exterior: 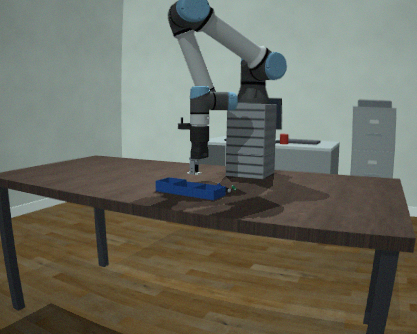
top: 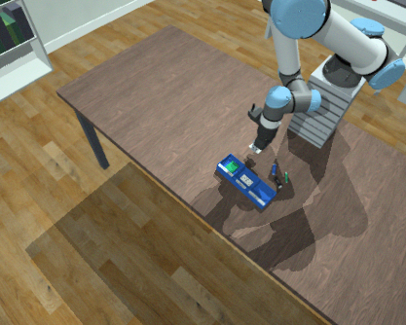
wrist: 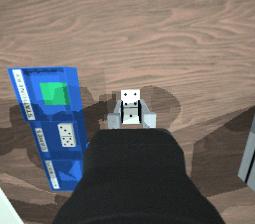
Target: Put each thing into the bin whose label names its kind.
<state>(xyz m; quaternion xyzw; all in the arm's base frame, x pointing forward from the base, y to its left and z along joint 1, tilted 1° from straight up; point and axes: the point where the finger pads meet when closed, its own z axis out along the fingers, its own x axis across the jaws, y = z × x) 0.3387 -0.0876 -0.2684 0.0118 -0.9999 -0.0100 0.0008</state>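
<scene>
A blue three-part bin (top: 242, 183) lies on the table; it also shows in the wrist view (wrist: 53, 132) and in the exterior view (exterior: 190, 188). Its labels read STATIONERY and GAMES; the third I cannot read. A green block (wrist: 54, 93) lies in the stationery part and a white domino (wrist: 66, 135) in the games part. My gripper (wrist: 130, 106) (top: 256, 146) is shut on a second white domino (wrist: 130, 104) and holds it just beside the bin's far side, a little above the table.
A blue pen-like thing (top: 275, 168), a dark one (top: 277, 182) and a small green one (top: 286, 176) lie on the table just right of the bin. The grey robot pedestal (top: 326, 108) stands behind them.
</scene>
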